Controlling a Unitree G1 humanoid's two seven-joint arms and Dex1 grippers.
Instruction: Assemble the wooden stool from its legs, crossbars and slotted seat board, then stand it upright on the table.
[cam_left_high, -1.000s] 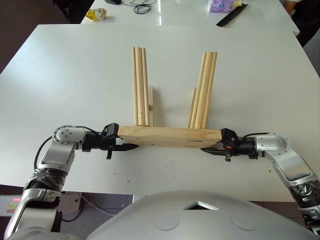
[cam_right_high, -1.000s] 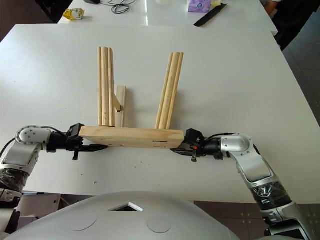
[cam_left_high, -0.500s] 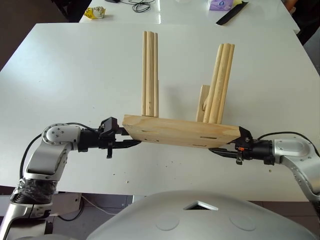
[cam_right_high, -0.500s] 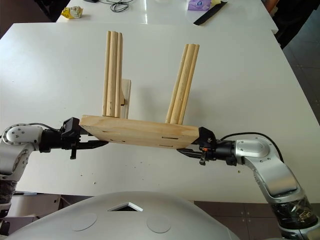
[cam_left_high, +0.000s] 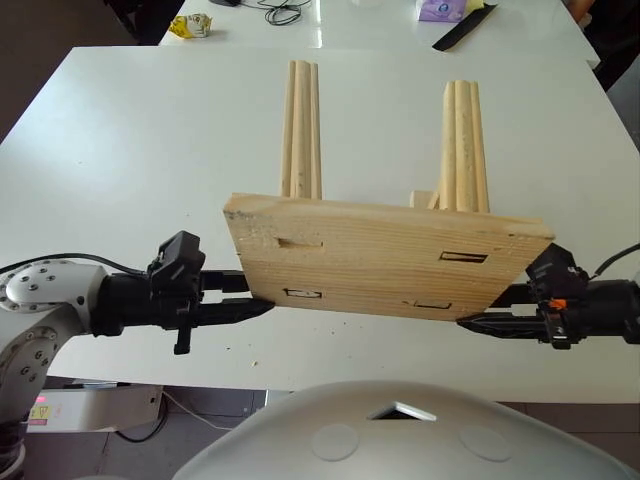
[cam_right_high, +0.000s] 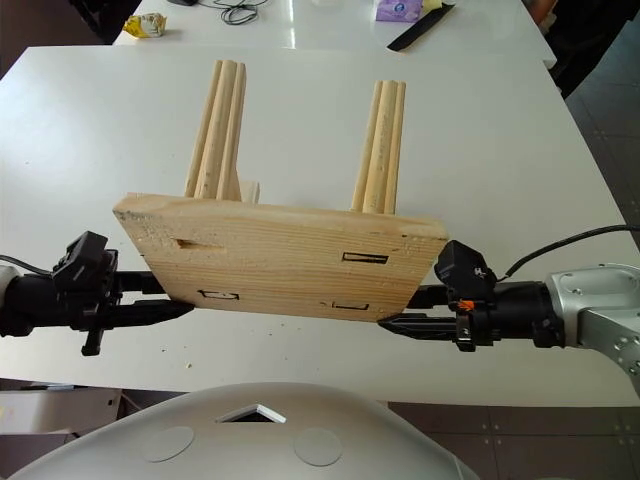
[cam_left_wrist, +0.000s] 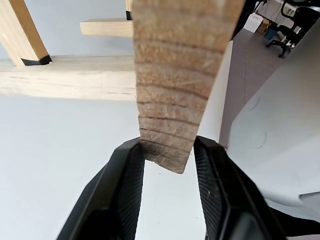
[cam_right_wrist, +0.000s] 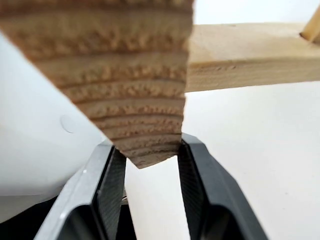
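Your left claw (cam_left_high: 255, 308) is clamped on the lower corner of the left end of the slotted seat board (cam_left_high: 385, 255), one finger on each face. Your right claw (cam_left_high: 470, 322) pinches the lower corner of the right end the same way. Between them you hold the assembled stool at the near edge of the white desk (cam_left_high: 120, 130).

The board is tilted so that its broad face is turned up toward the head camera, with the left end a little higher than the right. The left leg group (cam_left_high: 301, 130) and the right leg group (cam_left_high: 462, 140) run from the board's far side toward the back of the desk. I cannot tell whether their far ends touch the surface. Bare desk shows between the leg groups just behind the board.

Four rectangular slots (cam_left_high: 300, 243) show in the board's face, two toward each end.

At the far edge lie black cables (cam_left_high: 285, 12), a purple box (cam_left_high: 442, 10) and a yellow packet (cam_left_high: 192, 27), well apart from the stool.
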